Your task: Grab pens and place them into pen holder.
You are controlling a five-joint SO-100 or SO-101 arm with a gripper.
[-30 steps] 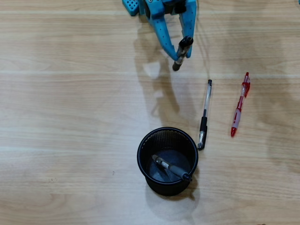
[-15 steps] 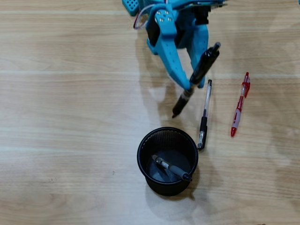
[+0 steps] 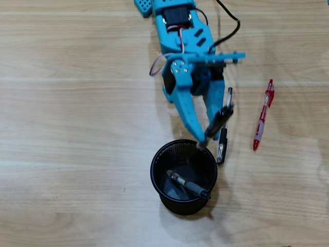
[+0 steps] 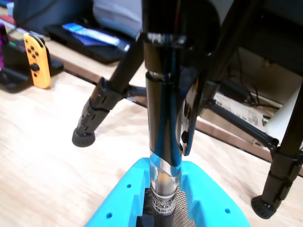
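My blue gripper (image 3: 203, 141) is shut on a black pen (image 3: 220, 119) and holds it tilted over the far rim of the black mesh pen holder (image 3: 159, 180). In the wrist view the held pen (image 4: 163, 118) stands upright between the blue jaws of the gripper (image 4: 163, 213), with the holder's mesh (image 4: 183, 216) showing below it. A dark pen (image 3: 187, 184) lies inside the holder. Another black pen (image 3: 221, 150) lies on the table just right of the holder. A red pen (image 3: 262, 116) lies further right.
The arm's base (image 3: 177, 20) stands at the top centre with a black cable (image 3: 231, 31) running off it. The wrist view shows black tripod legs (image 4: 102, 104) and an orange game controller (image 4: 35, 59) at the table's far side.
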